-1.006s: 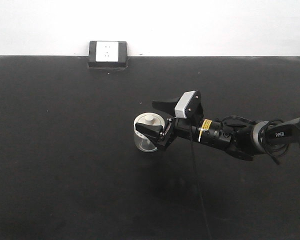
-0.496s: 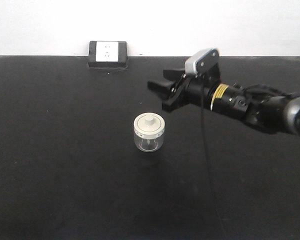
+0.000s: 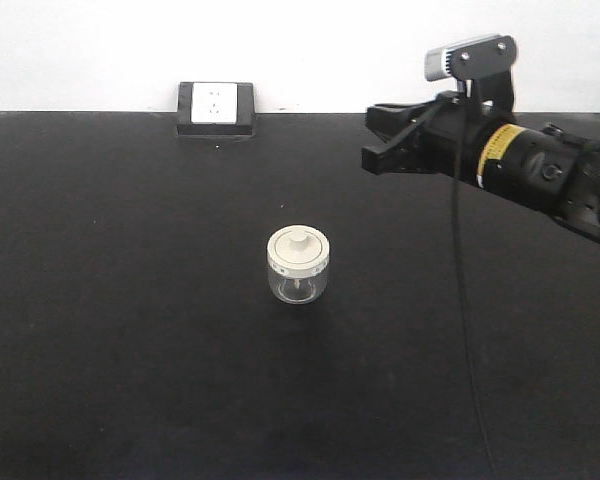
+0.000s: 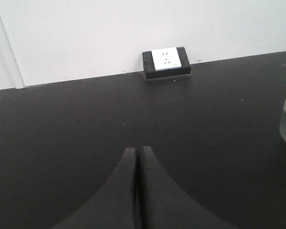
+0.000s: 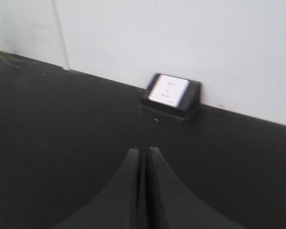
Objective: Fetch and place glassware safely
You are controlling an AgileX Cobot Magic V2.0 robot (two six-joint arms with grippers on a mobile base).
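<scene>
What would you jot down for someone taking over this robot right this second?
Right gripper: shut, empty, raised above the black table, up and to the right of the jar.
Left gripper: shut, empty, low over the table; only its wrist view shows it.
Glass jar: upright on the table, cream lid on, nothing touching it.
Wall socket box: at the table's far edge.
Done: jar appears set down intact.
Left: probably just parking the arms.

Front view looks down the table; both wrist views share the wall socket (image 3: 216, 107).
</scene>
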